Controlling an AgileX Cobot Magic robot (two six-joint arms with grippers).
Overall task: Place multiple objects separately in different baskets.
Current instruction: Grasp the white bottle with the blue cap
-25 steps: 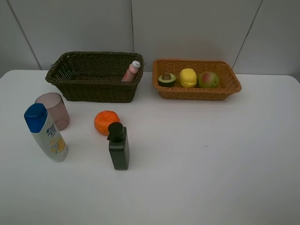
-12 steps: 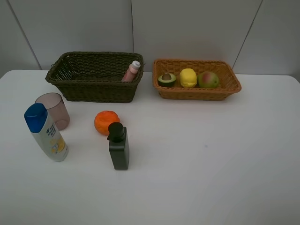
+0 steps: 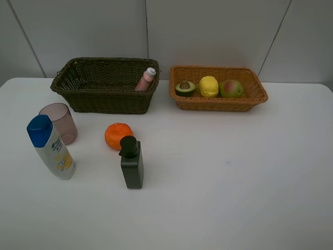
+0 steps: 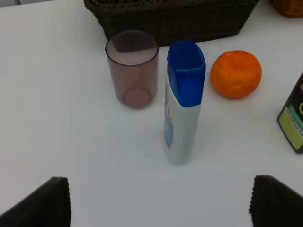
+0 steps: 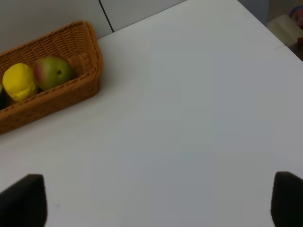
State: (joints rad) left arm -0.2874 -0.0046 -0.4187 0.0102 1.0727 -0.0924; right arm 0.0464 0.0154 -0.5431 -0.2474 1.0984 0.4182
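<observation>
Left wrist view: your left gripper (image 4: 161,208), wide and empty, faces the white blue-capped bottle (image 4: 182,109); right gripper (image 5: 156,201) wide too. Likely next: grasp it for the dark basket (image 3: 99,101).

The light orange-tan wicker basket (image 5: 57,101) is sitting on the white bench (image 5: 189,118), holding a yellow lemon (image 5: 19,82) with a green-red pear (image 5: 53,72) just beside it. The right tool (image 5: 154,201) is hovering well apart from the basket, its dark fingertips (image 5: 21,198) standing wide apart over bare bench.
</observation>
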